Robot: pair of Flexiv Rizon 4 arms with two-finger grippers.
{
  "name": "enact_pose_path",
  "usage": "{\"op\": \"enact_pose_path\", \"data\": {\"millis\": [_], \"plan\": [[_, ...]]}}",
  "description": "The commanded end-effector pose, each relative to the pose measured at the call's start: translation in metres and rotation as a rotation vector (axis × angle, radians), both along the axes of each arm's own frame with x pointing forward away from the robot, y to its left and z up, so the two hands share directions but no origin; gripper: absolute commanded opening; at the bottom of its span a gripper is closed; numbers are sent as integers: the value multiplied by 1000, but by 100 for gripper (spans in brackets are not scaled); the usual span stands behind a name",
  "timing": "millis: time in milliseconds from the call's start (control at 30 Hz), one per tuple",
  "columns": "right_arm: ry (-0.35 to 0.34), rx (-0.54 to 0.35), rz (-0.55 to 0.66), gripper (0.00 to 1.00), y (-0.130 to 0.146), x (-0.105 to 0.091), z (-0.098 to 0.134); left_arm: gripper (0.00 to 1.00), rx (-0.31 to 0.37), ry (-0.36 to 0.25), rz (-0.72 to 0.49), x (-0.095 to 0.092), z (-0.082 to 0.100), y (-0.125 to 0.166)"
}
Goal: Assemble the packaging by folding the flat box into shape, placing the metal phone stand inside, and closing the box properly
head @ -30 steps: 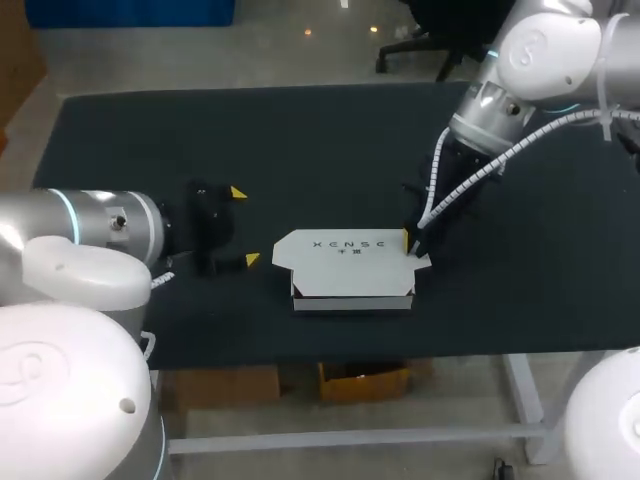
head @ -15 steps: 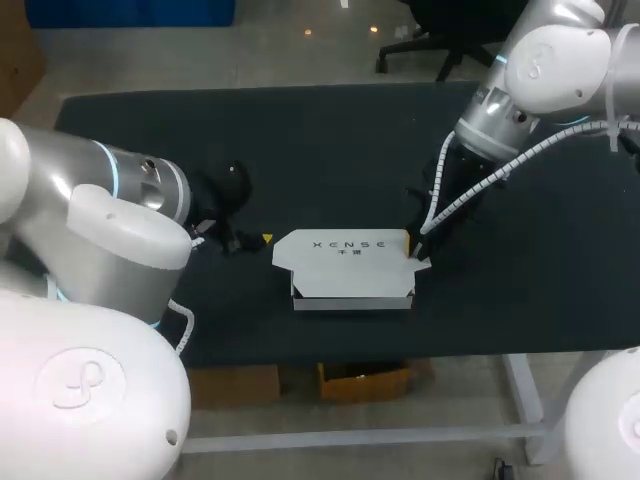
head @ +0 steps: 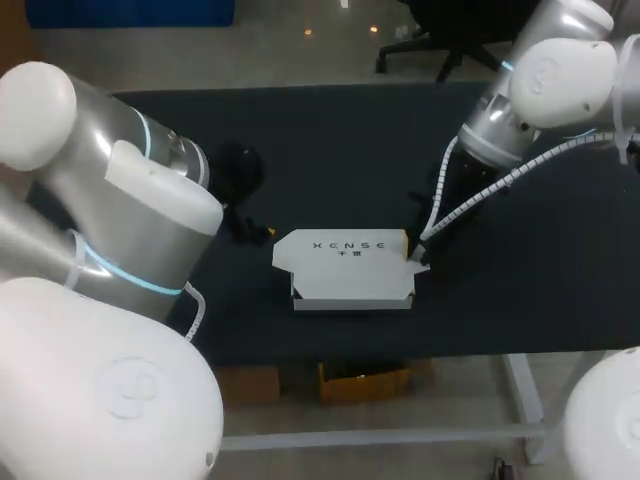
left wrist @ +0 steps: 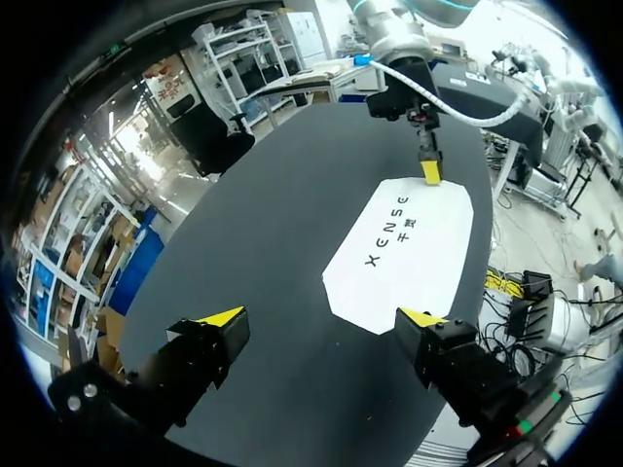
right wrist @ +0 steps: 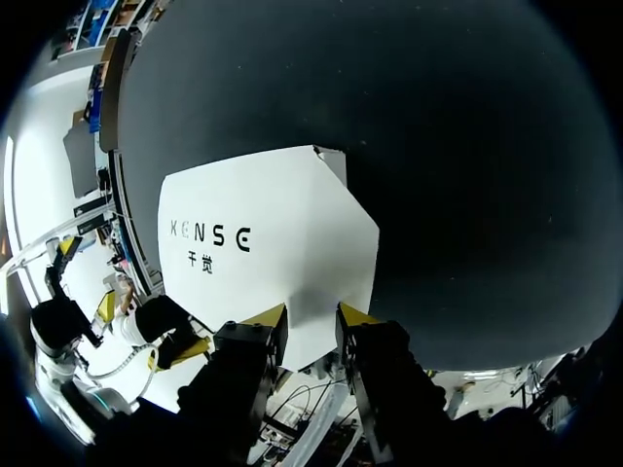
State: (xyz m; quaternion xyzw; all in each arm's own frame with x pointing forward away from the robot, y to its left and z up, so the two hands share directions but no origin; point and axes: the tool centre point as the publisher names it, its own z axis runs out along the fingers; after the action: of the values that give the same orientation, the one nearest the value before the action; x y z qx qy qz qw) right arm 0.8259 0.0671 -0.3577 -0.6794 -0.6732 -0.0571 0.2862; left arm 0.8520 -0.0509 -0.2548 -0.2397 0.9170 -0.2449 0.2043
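So the box (head: 350,270) sits folded up, lid down and print facing up, around the middle of the dark counter (head: 330,140), close to its front edge. The head view is the only one that shows its front wall, so you can see it has some height. From the left wrist it just looks like a flat white sheet. The head view is pretty useless for the left pincer (left wrist: 319,317), because its black shape is hard to make out against the dark counter and only one yellow tip pokes out, just left of the box. Its own wrist camera sorts that out: the two tips are spread wide with nothing between them but bare counter, and the box lies just ahead, its near corner close to one finger. That view also catches my other arm's pincer standing at the far end of the box. The right pincer (right wrist: 311,313) is at the box's far right corner. From above it's mostly dark finger and cable (not much to go on), but the right wrist view shows the tips drawn close together with the white card running between them, so it's pinching the box's edge.
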Motion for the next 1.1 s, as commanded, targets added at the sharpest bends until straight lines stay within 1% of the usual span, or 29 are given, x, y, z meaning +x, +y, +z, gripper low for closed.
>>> {"op": "enact_pose_path", "data": {"millis": [33,500,533,600,633,667,700,733,800,833,900,933,1000,1033,1067,1100], "plan": [[-12,2,-12,30,-1,-4,-2,100,165,114,51,1,3,-2],[-35,6,-21,29,1,-5,-5,100,165,114,51,1,3,-2],[-37,6,-22,30,2,-5,-5,100,143,171,80,3,3,-4],[-39,7,-23,30,2,-6,-5,100,116,236,122,2,2,-7],[-41,6,-25,30,2,-7,-6,100,108,268,167,1,3,-10],[-42,6,-25,30,2,-7,-6,100,102,290,184,-1,3,-12],[-44,7,-27,30,2,-7,-6,100,83,354,247,-2,4,-16],[-47,7,-28,31,2,-7,-6,100,73,373,248,-4,5,-18],[-50,7,-29,31,2,-7,-6,100,67,433,320,-7,4,-23],[-54,8,-31,31,2,-7,-5,100,58,450,305,-9,4,-25],[-56,9,-31,31,3,-7,-5,100,55,516,413,-9,4,-29],[-58,9,-31,31,3,-7,-5,100,49,524,389,-11,4,-30],[-59,9,-32,31,4,-7,-5,100,46,598,491,-12,4,-34],[-61,9,-33,31,4,-7,-5,100,47,660,459,-12,3,-34],[-62,9,-34,31,4,-8,-5,100,75,776,454,-11,1,-35],[-62,9,-35,33,4,-8,-5,100,133,853,474,-8,-2,-37]]}}
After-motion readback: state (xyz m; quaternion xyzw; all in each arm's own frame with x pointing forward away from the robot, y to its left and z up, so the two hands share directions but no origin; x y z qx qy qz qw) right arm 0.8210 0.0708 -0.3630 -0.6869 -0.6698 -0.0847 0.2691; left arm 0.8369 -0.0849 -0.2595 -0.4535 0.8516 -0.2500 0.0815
